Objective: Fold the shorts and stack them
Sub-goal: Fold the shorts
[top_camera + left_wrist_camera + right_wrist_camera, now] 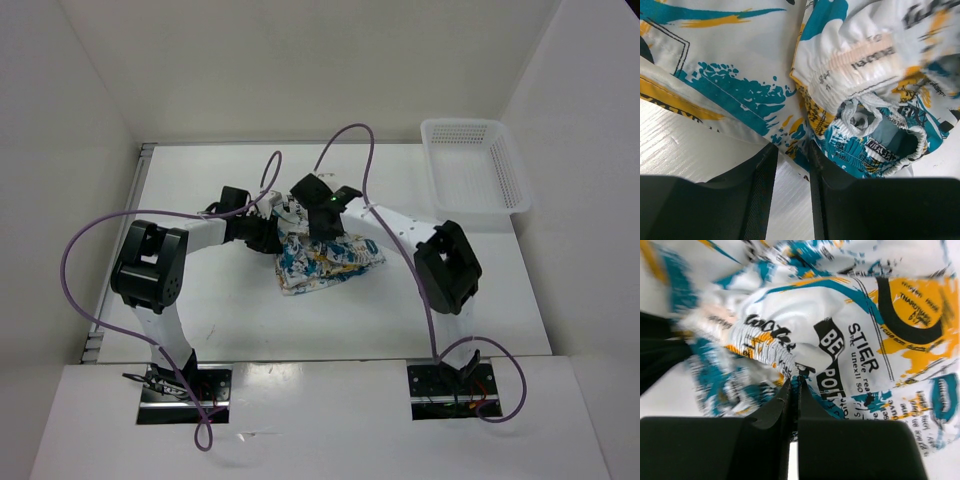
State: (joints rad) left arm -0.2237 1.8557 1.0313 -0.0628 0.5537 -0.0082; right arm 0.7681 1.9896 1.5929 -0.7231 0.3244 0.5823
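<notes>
White shorts (850, 305) with black "STIER" lettering

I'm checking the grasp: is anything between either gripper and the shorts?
Nothing visible. The left gripper and the right gripper both have their fingertips right at the shorts; the basket sits apart, far right.

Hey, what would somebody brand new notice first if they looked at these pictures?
First, the crumpled white fabric shorts with teal and yellow-orange blotches, in the middle of the white table. The right hand is pinched shut on a fold near their middle; the left hand sits at the cloth's edge beside it. A white plastic mesh basket stands at the far right corner.
</notes>
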